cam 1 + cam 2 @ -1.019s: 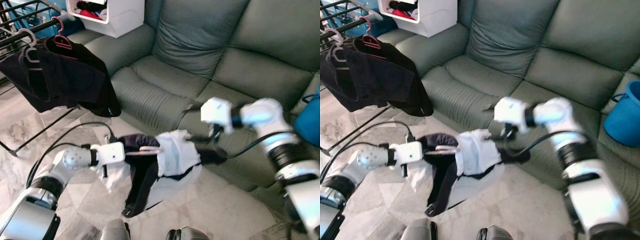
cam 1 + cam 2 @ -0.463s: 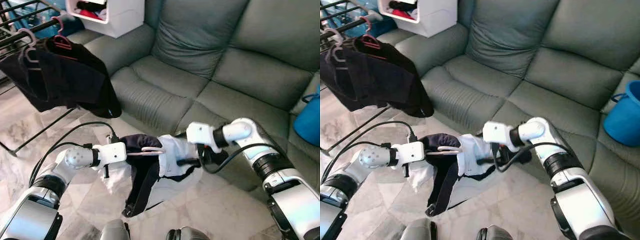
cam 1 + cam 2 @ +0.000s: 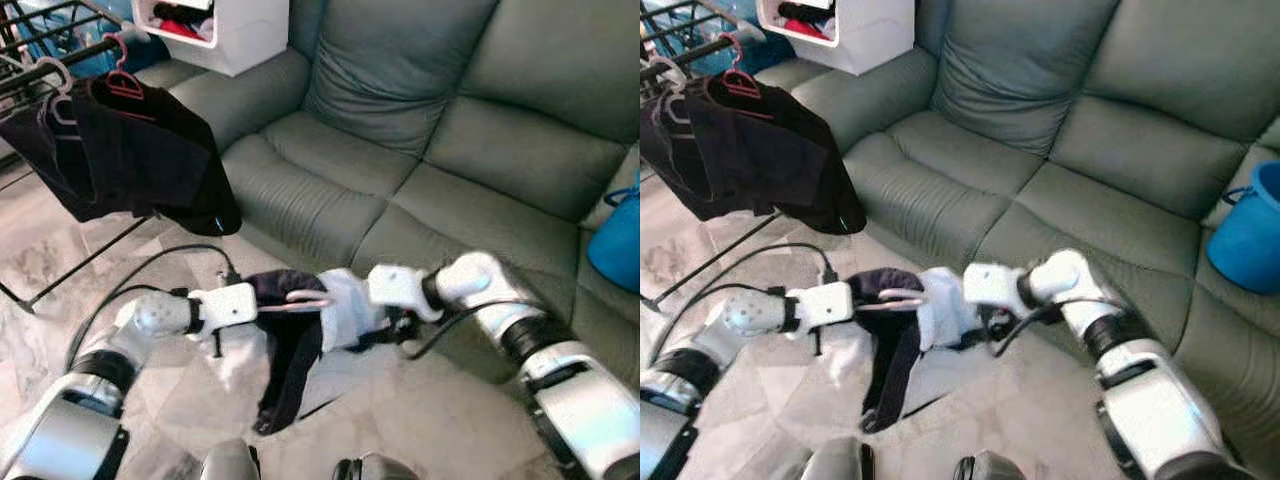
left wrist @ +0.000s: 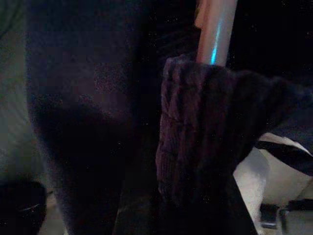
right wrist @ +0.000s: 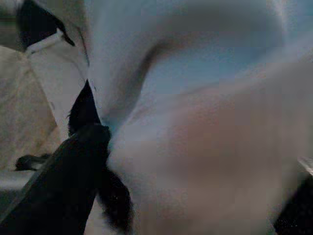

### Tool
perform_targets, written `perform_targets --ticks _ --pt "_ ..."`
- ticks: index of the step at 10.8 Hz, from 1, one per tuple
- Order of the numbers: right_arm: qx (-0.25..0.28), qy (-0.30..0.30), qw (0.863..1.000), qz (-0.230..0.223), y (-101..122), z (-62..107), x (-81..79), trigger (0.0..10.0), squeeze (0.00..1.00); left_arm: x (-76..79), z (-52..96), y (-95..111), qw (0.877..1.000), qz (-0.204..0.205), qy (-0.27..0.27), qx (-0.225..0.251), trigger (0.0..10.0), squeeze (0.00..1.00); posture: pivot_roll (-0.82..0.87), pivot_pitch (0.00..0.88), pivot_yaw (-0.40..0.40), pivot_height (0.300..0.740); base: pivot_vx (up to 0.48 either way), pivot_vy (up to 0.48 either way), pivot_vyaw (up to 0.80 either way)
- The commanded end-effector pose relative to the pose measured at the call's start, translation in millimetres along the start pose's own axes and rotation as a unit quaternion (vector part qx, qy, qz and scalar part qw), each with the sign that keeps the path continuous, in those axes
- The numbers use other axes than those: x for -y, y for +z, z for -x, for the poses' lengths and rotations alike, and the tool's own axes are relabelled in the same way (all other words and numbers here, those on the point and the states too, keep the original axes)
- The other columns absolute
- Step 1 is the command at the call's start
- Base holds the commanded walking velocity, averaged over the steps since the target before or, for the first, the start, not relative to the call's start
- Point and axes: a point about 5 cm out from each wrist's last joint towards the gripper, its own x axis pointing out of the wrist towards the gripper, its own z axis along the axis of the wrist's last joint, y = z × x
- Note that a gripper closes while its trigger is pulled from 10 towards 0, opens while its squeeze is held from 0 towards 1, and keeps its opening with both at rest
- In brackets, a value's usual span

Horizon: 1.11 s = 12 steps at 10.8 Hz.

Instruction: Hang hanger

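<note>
A pink hanger [image 3: 303,298] lies level in front of me, above the floor, with my left gripper [image 3: 272,302] shut on its end. A black and white garment [image 3: 292,362] is draped over it; the black part hangs down and the white part [image 3: 347,310] bunches at the right. The left wrist view has the pink hanger bar [image 4: 215,29] running through dark knit cloth [image 4: 195,132]. My right gripper [image 3: 385,325] is pressed into the white cloth from the right, and white fabric [image 5: 195,98] lies right against the right wrist camera.
A drying rack [image 3: 60,60] stands at the far left, with dark clothes [image 3: 130,160] on hangers. A grey-green sofa [image 3: 450,130] runs behind my arms. A blue bucket [image 3: 620,245] is on the right and a white box [image 3: 235,30] at the top. Marble floor [image 3: 430,420] lies below.
My right arm came down from over the sofa and moved left into the white cloth, which has bunched toward the hanger. My left arm kept the hanger almost still.
</note>
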Motion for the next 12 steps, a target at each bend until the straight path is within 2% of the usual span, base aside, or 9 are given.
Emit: perform_targets --ticks 1,3,5,8,9,10,11,12 --pt "-0.014 -0.021 1.000 0.006 -4 -6.2 -3.5 0.0 0.00 -12.8 1.2 14 0.999 -0.011 0.018 0.033 0.0 0.00 -0.07 0.000 -0.042 0.740 0.000 0.000 0.00" --pt "-0.020 -0.057 0.998 0.026 -3 -10.4 -1.0 0.0 0.00 -11.2 0.2 17 0.999 -0.017 0.007 0.039 0.0 0.00 -0.06 0.000 -0.044 0.740 0.000 0.000 0.00" --pt "-0.007 -0.105 0.993 0.052 6 -8.9 10.3 0.0 0.00 -7.4 -1.4 18 0.999 -0.023 -0.009 0.038 0.0 0.00 -0.06 0.000 -0.045 0.740 0.000 0.000 0.00" --pt "0.017 -0.116 0.988 0.097 17 -10.7 13.3 0.0 0.00 -3.8 -4.4 17 0.999 -0.030 -0.026 0.030 0.0 0.00 -0.07 0.000 -0.045 0.740 0.000 0.000 0.00" --pt "0.051 -0.129 0.984 0.107 27 -10.3 16.4 10.0 0.00 -3.3 -4.6 17 0.999 -0.030 -0.027 0.027 0.0 0.00 -0.07 0.000 -0.044 0.740 0.000 0.000 0.00" --pt "0.071 -0.131 0.983 0.110 31 -10.1 17.1 10.0 0.00 -3.2 -4.6 17 0.999 -0.030 -0.027 0.027 0.0 0.00 -0.07 0.000 -0.044 0.740 0.000 0.000 0.00" --pt "0.082 -0.116 0.986 0.089 32 -9.8 17.1 10.0 0.53 -3.2 -4.8 17 0.999 -0.029 -0.028 0.026 0.0 0.00 -0.07 0.000 -0.044 0.740 0.000 0.000 0.00" --pt "0.072 -0.109 0.986 0.104 31 -9.8 16.0 10.0 1.00 -3.0 -5.3 17 0.999 -0.029 -0.028 0.027 0.0 0.00 -0.07 0.000 -0.044 0.740 0.000 0.000 0.00"
